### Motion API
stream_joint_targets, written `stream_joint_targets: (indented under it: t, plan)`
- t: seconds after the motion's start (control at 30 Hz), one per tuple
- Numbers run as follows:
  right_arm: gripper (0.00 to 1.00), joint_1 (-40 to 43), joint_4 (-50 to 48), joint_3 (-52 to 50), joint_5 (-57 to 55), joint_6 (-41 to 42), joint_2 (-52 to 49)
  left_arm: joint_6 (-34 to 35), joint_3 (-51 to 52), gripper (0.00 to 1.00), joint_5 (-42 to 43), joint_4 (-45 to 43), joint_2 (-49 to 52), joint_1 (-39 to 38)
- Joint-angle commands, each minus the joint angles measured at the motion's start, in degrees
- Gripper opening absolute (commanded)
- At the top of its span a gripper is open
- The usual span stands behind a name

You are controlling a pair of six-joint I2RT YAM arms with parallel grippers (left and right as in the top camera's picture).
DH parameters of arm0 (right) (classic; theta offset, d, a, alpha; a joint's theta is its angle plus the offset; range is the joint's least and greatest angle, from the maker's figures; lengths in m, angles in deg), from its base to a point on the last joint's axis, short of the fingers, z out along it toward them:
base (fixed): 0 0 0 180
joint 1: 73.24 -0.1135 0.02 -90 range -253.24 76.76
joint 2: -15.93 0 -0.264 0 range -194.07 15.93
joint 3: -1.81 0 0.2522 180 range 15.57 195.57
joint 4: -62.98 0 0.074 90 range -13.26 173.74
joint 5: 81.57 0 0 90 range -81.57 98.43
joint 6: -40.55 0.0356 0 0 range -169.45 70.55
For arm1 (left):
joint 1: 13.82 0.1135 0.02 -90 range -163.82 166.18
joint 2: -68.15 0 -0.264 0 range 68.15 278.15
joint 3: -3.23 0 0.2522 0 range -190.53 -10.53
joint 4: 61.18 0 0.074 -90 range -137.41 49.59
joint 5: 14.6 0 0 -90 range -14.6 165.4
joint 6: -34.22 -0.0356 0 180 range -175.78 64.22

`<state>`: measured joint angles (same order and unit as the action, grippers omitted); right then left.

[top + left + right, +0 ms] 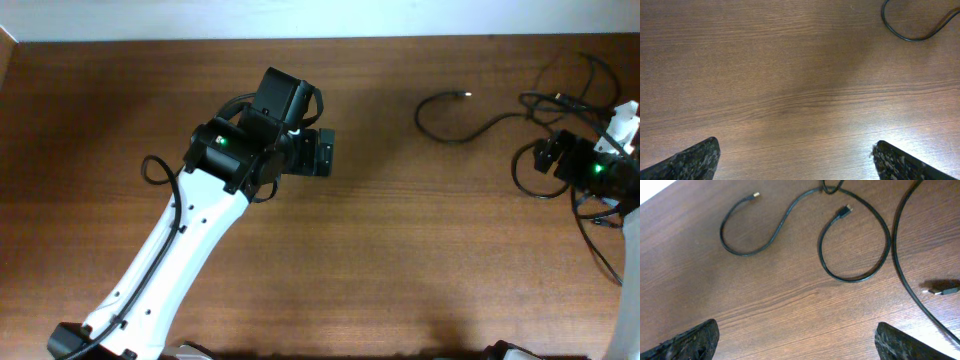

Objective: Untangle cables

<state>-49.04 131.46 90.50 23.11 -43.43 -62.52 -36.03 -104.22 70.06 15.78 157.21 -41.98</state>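
Overhead: cables (450,142) loop, seemingly knotted, beside right tool (546,156).

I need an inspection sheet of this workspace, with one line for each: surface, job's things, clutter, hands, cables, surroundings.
Surface: brown wooden table, bare around the left arm.
Job's things: thin black cables lying loose near the right arm, some crossing each other; several plugs lie free.
Clutter: nothing seen.
Hands: left hand open over bare wood; right hand open above the cables; neither holds anything.
Cables: apart from the job's own, a black arm wire runs along the left arm.
Surroundings: pale strip beyond the table's far edge.
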Motion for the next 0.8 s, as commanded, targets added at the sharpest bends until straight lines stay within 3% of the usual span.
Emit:
stream_joint_targets:
  t: [0.0,0.77]
  plan:
    - [0.99,-0.2,-0.1,0.4,0.1,0.0,-2.1,0.0,-0.1,0.99,0.2,-0.1,0.2,-0.1]
    - [0.99,-0.2,-0.2,0.4,1.2,1.5,-2.4,0.0,-0.1,0.99,-0.5,2.8,0.3,-0.1]
